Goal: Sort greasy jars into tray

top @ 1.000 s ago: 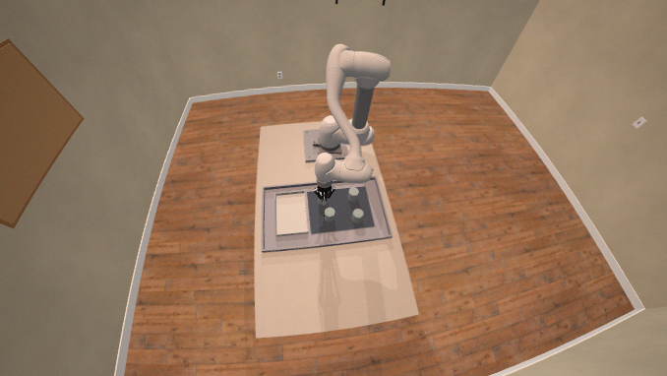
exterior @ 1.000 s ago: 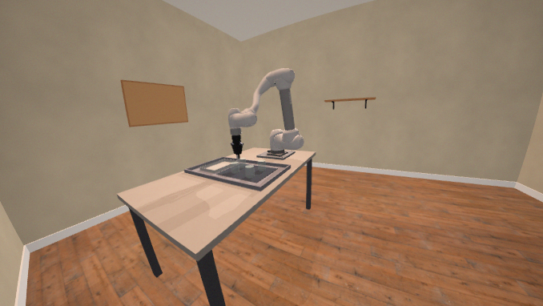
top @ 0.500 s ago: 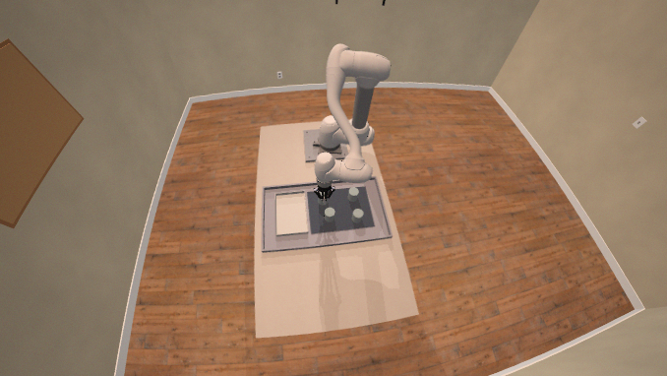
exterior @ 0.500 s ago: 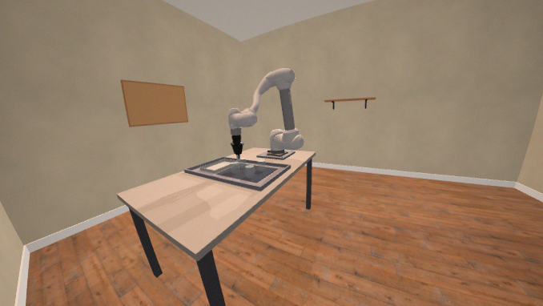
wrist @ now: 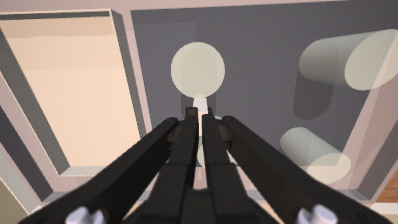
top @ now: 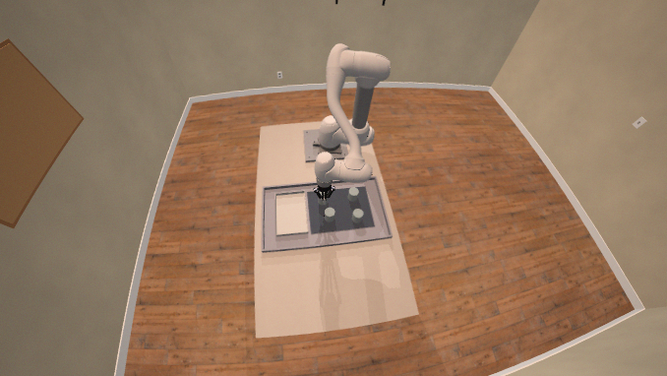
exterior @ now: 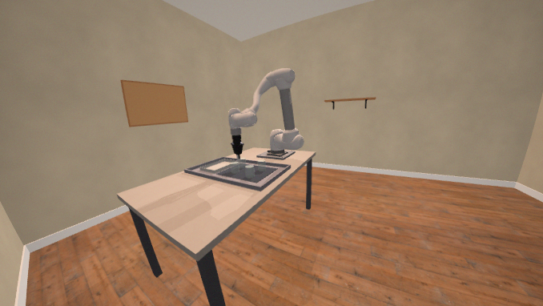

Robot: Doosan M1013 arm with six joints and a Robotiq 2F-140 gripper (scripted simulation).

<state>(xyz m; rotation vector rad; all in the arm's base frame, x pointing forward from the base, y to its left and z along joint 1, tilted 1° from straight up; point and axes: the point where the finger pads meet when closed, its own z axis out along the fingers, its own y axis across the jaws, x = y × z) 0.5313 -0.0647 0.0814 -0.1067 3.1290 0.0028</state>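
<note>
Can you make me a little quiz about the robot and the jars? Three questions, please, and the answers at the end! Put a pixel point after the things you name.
1. True or false: the tray [top: 291, 236] [wrist: 69, 171] holds a jar.

2. Which is it? The fingers [top: 324, 198] [exterior: 238, 156] are:
a) wide open
b) closed together
c) hidden in every view

3. Fill in the gap: the jars stand on the dark ____.

Key: 1 false; 2 b; 3 mat [top: 340, 223] [wrist: 250, 60].

No visible change from the earlier pictures to now.
</note>
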